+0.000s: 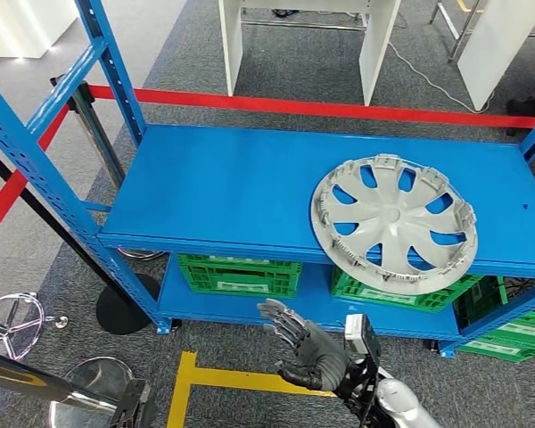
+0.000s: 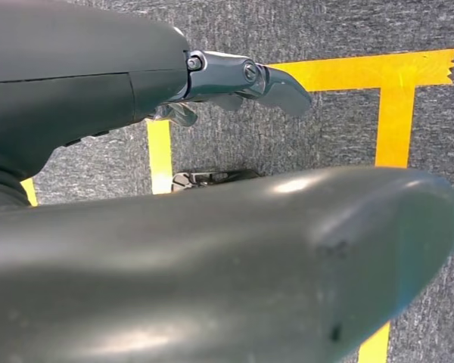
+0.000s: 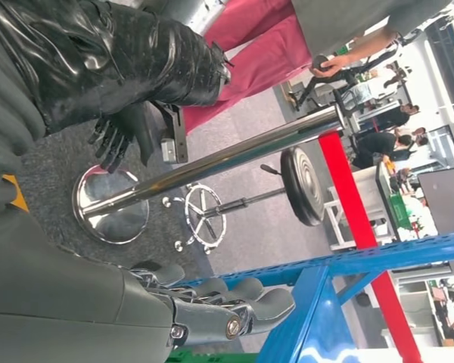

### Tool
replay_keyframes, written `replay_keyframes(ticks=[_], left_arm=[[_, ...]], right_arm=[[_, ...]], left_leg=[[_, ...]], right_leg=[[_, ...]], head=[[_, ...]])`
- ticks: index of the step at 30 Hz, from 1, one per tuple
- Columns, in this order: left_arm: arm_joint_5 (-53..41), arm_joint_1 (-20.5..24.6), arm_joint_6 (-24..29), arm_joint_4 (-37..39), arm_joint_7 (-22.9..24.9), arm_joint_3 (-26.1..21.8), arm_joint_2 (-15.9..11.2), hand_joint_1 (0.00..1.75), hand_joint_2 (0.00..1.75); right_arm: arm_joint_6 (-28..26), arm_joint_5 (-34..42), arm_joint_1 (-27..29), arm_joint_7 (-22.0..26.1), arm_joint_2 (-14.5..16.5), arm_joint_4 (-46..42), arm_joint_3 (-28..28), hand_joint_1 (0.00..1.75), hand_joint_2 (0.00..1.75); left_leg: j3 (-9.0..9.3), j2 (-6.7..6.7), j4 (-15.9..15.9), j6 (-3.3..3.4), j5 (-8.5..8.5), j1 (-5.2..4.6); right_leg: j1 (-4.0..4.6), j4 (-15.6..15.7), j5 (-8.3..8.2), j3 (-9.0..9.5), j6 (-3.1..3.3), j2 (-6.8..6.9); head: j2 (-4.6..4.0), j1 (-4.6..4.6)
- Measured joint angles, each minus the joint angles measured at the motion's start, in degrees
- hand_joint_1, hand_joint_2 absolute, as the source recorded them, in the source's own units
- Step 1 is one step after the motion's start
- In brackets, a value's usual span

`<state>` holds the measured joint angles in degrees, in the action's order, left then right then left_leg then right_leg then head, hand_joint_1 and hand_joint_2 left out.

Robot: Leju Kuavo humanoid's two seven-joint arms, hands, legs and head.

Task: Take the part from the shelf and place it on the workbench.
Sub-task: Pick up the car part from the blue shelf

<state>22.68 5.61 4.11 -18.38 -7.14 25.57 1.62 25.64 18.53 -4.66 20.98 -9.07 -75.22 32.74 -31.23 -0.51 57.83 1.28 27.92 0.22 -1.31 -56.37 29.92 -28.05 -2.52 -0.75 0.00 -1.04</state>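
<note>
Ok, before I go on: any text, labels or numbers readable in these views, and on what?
None can be read.
The green crates under the blue shelf carry pale label strips; their print is too small to read.
The silver wheel cover shows no legible brand or number.
The yellow floor tape and the red barrier tape are plain, with no lettering.

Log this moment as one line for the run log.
stage: reaching | part: wheel cover on blue shelf, untouched | right hand: open, below shelf
</note>
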Motion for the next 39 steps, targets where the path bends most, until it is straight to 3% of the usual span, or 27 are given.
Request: replay_keyframes(ticks=[5,8,12,13,17,21,23,27,30,34,39], left_arm=[[0.2,0.0,0.1,0.0,-0.1,0.0,0.0,0.0,0.0],[1.0,-0.1,0.3,0.0,-0.4,0.0,0.0,0.0,1.31],[3.0,-0.7,0.8,0.0,-1.1,0.0,0.0,0.0,1.31],[3.6,-0.8,0.9,0.1,-1.4,0.0,0.0,0.0,1.75],[5.4,-1.3,1.2,0.1,-2.3,0.0,0.1,0.0,1.75],[6.2,-1.6,1.4,0.1,-2.6,0.1,0.1,0.0,0.0],[6.3,-1.7,1.6,0.1,-2.8,0.1,0.1,0.0,0.0],[7.4,-1.7,1.7,0.1,-2.7,0.3,0.4,0.0,0.0],[8.2,-1.6,1.4,0.1,-2.1,0.8,0.6,0.0,0.0],[9.0,-1.3,0.5,0.1,-1.3,1.6,0.6,0.0,0.0],[9.8,-0.8,-0.5,0.1,-0.7,2.6,0.7,0.0,0.0]], right_arm=[[-0.4,0.0,0.1,0.1,-0.2,-0.4,0.0,0.0,1.75],[-2.4,0.1,0.3,0.5,-0.2,-1.5,-0.5,0.0,1.75],[-8.5,-2.3,0.6,1.1,-0.2,-4.9,-1.3,0.0,1.75],[-10.8,-3.8,0.7,1.4,-0.2,-5.8,-1.4,0.0,1.75],[-21.8,-12.2,0.7,3.2,-0.1,-9.2,-1.6,0.0,1.75],[-27.4,-17.3,0.8,3.7,-0.1,-11.5,-1.8,0.0,1.75],[-32.8,-23.1,0.9,3.1,-0.1,-12.0,-1.8,0.0,1.75],[-50.3,-40.3,0.7,1.7,0.5,-11.9,-1.7,0.0,1.75],[-59.2,-48.7,0.4,1.2,1.0,-11.6,-1.1,0.0,1.75],[-64.6,-55.5,0.3,1.8,2.0,-11.2,-0.9,0.0,1.75],[-65.2,-68.6,1.7,7.5,6.8,-11.2,-6.2,0.0,1.75]], left_leg=[[0.0,0.0,0.0,0.0,0.0,0.0],[-0.01,0.0,0.0,0.0,0.0,0.0],[-0.01,0.0,0.0,0.0,0.0,0.0],[-0.01,0.0,0.0,0.0,0.0,0.0],[-0.01,0.0,0.0,0.0,0.0,0.0],[-0.01,0.0,0.0,0.0,0.0,0.0],[-0.01,0.0,0.0,0.0,0.0,0.0],[-0.01,-0.01,0.0,0.0,0.0,0.0],[-0.01,-0.01,0.0,0.0,0.0,0.0],[-0.01,-0.01,0.0,0.0,0.0,0.0],[-0.01,-0.01,0.0,0.0,0.0,0.02]], right_leg=[[0.0,0.0,0.0,0.0,0.0,0.0],[0.0,0.0,0.0,0.01,0.0,0.0],[0.0,0.0,0.0,0.0,0.0,0.0],[0.0,0.0,0.0,0.0,0.0,0.0],[0.0,0.0,0.0,0.0,0.0,0.0],[0.0,0.0,0.0,0.0,0.0,0.0],[0.0,0.0,0.0,0.0,0.0,0.01],[0.0,0.0,0.0,0.01,0.0,0.0],[0.0,0.0,0.0,0.01,0.0,0.01],[0.0,0.0,0.0,0.0,0.0,0.01],[0.01,0.0,0.0,-0.01,0.0,0.02]], head=[[0.0,0.0],[0.0,0.01],[0.0,0.0],[0.0,0.0],[0.0,0.01],[0.0,0.0],[0.0,0.0],[0.0,0.0],[0.0,0.01],[0.0,0.0],[0.0,0.01]])
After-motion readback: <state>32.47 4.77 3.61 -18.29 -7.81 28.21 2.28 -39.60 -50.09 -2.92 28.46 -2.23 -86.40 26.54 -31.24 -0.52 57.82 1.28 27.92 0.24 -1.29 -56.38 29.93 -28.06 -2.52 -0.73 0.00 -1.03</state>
